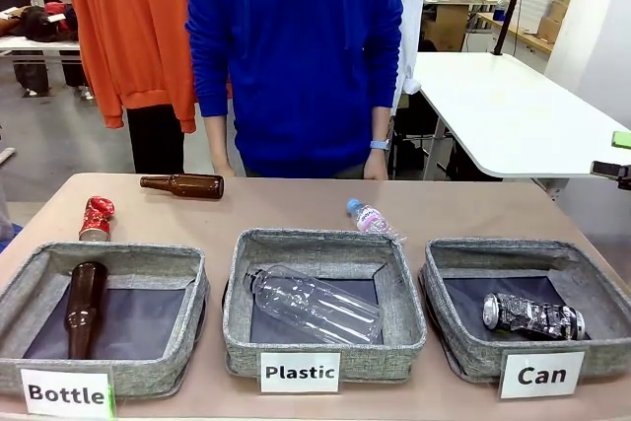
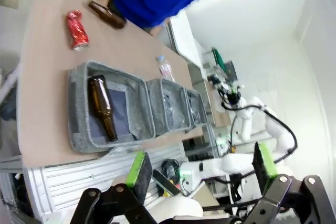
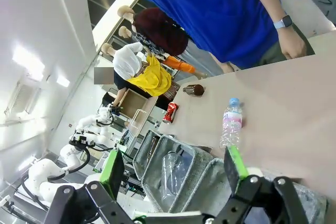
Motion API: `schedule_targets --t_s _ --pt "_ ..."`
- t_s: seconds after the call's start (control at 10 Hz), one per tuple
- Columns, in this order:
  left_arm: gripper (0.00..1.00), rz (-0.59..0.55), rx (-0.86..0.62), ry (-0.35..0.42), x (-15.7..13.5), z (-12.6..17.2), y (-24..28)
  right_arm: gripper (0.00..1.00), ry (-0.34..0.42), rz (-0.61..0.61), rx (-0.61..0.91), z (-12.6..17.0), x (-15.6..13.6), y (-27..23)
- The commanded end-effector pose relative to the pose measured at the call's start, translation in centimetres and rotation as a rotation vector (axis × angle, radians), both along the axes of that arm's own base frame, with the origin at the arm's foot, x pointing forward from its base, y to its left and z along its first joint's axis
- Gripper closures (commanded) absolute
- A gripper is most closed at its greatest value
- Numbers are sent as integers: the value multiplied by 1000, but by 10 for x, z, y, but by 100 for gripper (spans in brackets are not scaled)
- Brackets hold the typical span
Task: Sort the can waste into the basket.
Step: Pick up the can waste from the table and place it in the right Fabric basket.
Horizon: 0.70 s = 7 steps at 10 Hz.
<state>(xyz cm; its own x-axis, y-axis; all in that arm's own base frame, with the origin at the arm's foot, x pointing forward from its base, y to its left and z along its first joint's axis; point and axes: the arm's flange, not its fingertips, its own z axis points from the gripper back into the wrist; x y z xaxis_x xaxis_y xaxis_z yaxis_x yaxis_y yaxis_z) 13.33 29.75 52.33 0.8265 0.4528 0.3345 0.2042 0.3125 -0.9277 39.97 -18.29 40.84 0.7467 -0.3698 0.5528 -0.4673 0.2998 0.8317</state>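
Note:
A crushed red can (image 1: 97, 219) lies on its side on the table's left side, behind the "Bottle" basket. It also appears at the far end of the table in the left wrist view (image 2: 76, 30) and small in the right wrist view (image 3: 170, 112). A black-and-silver can (image 1: 532, 315) lies on its side inside the grey basket labelled "Can" (image 1: 463, 360) at the front right. My left gripper (image 2: 200, 164) hangs open and empty, high above the table's near-left end. My right gripper (image 3: 174, 163) is also open, holding nothing.
The "Bottle" basket (image 1: 187, 273) holds a brown bottle; the "Plastic" basket (image 1: 402, 308) holds a clear bottle. A brown bottle (image 1: 182, 185) and a small plastic bottle (image 1: 370, 218) lie on the table. A person in blue (image 1: 296, 56) stands at the far edge, hands down.

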Motion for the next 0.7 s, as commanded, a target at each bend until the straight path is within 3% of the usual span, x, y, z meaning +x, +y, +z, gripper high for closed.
schedule_targets --t_s 0.0,0.2,0.6 --pt "0 -165 28 24 30 -31 -53 0 -16 16 -12 0 -1 -3" --pt "0 -200 51 43 46 -46 -85 0 -16 16 -12 0 -1 -3" --pt "0 -205 19 52 51 -46 -78 0 -16 16 -12 0 -1 -3"
